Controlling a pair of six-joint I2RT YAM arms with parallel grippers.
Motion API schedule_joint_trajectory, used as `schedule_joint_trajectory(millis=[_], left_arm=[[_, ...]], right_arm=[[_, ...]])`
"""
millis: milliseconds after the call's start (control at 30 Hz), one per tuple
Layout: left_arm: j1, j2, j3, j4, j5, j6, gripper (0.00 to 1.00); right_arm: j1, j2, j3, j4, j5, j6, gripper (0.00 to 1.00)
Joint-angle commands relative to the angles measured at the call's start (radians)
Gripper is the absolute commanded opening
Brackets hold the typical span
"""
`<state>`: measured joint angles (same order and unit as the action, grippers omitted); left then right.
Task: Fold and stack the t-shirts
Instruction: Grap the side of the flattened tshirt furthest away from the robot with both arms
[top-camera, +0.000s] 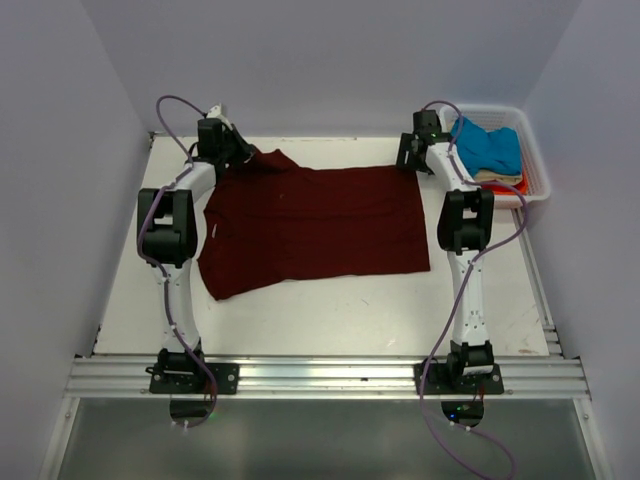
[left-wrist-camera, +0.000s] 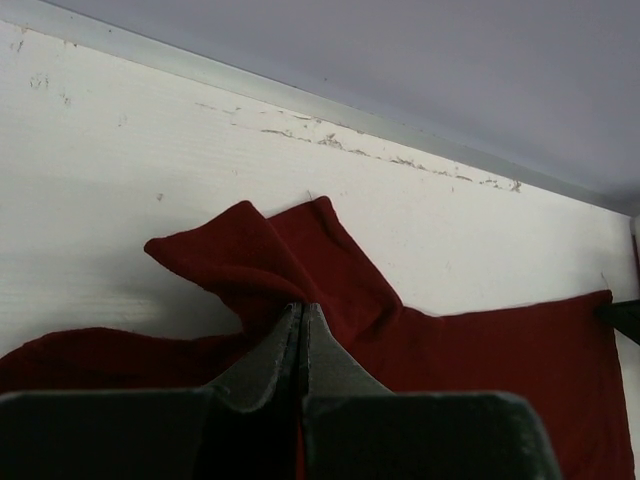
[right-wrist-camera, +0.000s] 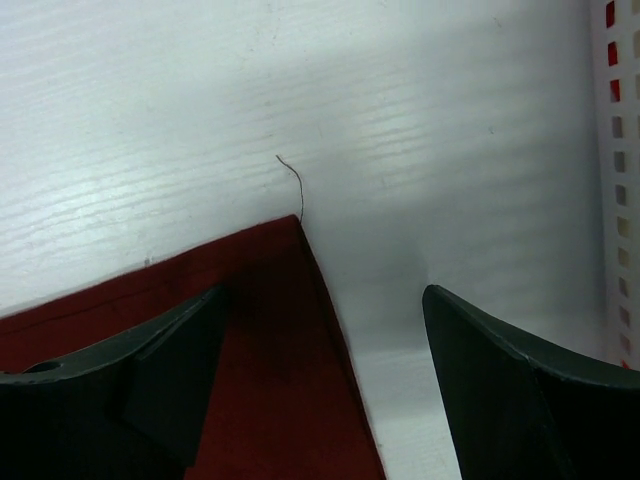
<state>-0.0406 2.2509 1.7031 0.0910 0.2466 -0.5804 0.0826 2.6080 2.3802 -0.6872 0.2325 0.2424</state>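
top external view: folding not begun, no stack yet

top external shows the dark maroon soft cloth short-sleeved t-shirt (top-camera: 310, 225) lying spread and mostly flat across the white table (top-camera: 330, 320), between the 2 arms. its far left part is bunched and lifted, and its near left corner sags toward the front. no fold shows in it, so i judge the task is at the spreading step of shirt 1, with every fold and the whole stack left to do.

the left gripper (left-wrist-camera: 302, 312) has its jaws pressed together, pinching a gathered ridge of the maroon cloth at that far left end. the right gripper (right-wrist-camera: 325, 300) stands with its jaws wide apart, straddling the far right corner of the shirt, which lies flat on the table and is not held.

count:
- 1 maroon shirt on the table
- 1 bright blue cloth t-shirt (top-camera: 490, 145), 1 cream cloth t-shirt (top-camera: 497, 177) and 1 orange-red cloth t-shirt (top-camera: 517, 187), piled unfolded in the basket; the last 2 show only as edges, so i cannot tell if more lie beneath
- 1 white plastic slatted basket (top-camera: 540, 175) at the far right
- 0 folded shirts
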Motion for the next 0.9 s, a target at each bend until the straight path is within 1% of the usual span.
schedule_joint_trajectory(millis=[0,33,67,133,167,233,267,333,367,400,600,867], left_arm=[[0.008,-0.070,-0.010,0.003,0.022,0.037,0.00],[0.008,-0.070,-0.010,0.001,0.023,0.040,0.00],[0.008,-0.070,-0.010,0.000,0.023,0.040,0.00],[0.008,-0.070,-0.013,0.000,0.026,0.040,0.00],[0.008,-0.070,-0.016,0.000,0.029,0.039,0.00],[0.008,-0.068,-0.019,0.001,0.033,0.039,0.00],[0.008,-0.068,-0.020,0.003,0.036,0.037,0.00],[0.008,-0.067,-0.026,0.006,0.043,0.036,0.00],[0.008,-0.067,-0.028,0.007,0.046,0.036,0.00],[0.008,-0.067,-0.031,0.007,0.046,0.036,0.00],[0.010,-0.068,-0.037,0.010,0.051,0.039,0.00],[0.010,-0.088,-0.042,0.018,0.053,0.057,0.00]], right_arm=[[-0.026,0.055,0.030,-0.006,-0.077,-0.037,0.83],[-0.029,0.060,0.028,-0.003,-0.088,-0.037,0.81],[-0.027,0.067,0.028,0.000,-0.093,-0.037,0.75],[-0.029,0.073,0.025,0.003,-0.113,-0.037,0.67],[-0.027,0.075,0.022,0.009,-0.119,-0.037,0.56],[-0.027,0.075,0.013,0.012,-0.122,-0.037,0.42],[-0.029,0.075,0.007,0.014,-0.124,-0.037,0.28],[-0.029,0.072,-0.006,0.017,-0.122,-0.037,0.14],[-0.029,0.069,-0.009,0.018,-0.122,-0.035,0.02],[-0.027,0.063,-0.010,0.021,-0.121,-0.035,0.00],[-0.029,0.018,-0.049,0.035,-0.124,-0.026,0.00],[-0.026,-0.124,-0.167,0.080,-0.113,0.008,0.00]])
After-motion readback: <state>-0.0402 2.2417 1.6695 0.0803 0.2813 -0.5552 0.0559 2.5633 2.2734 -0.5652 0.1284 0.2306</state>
